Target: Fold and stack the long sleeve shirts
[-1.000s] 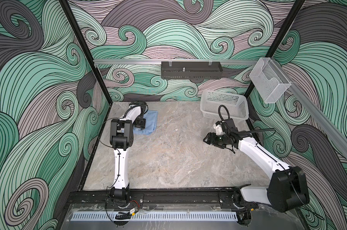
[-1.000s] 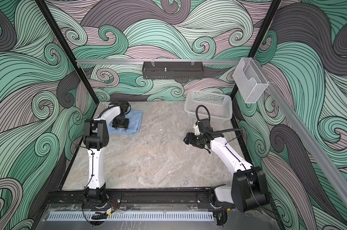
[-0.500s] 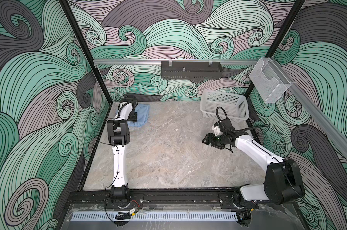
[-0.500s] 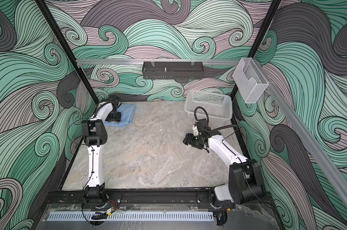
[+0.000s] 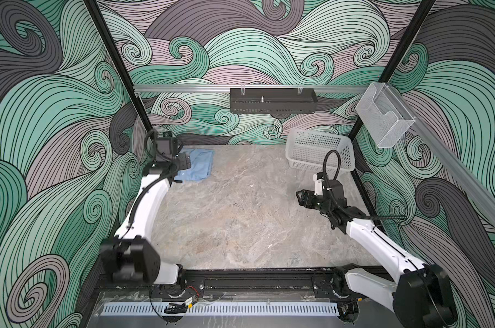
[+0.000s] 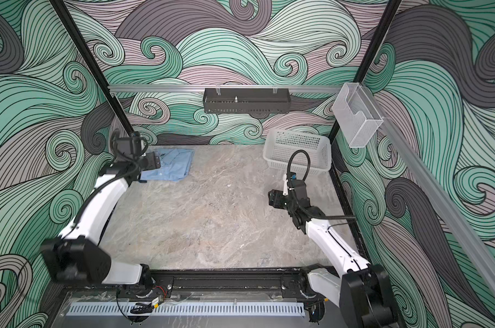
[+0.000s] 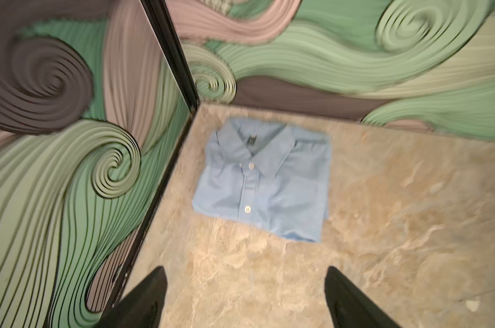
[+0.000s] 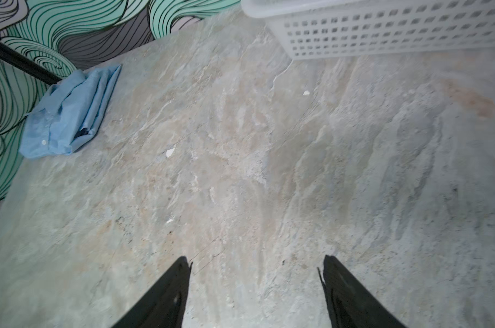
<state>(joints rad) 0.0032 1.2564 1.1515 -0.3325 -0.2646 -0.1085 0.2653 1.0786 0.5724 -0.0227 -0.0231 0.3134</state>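
Folded light blue shirt [image 7: 266,181] in far-left corner of table [image 5: 240,213], collar toward back wall [image 7: 326,93] — long axis left-to-right, left gripper [image 7: 245,298] spread, empty, near it, right gripper [image 8: 255,289] likewise — well apart.

shirt [image 7: 272,184]: light blue
buttons [image 7: 247,209]: pale
neck label [image 7: 251,139]: dark
basket [image 5: 317,150]: white, grid of small holes
tabletop [image 5: 240,227]: beige-grey, marble veining
walls [image 5: 255,48]: teal, mauve, grey swirls, black-lined
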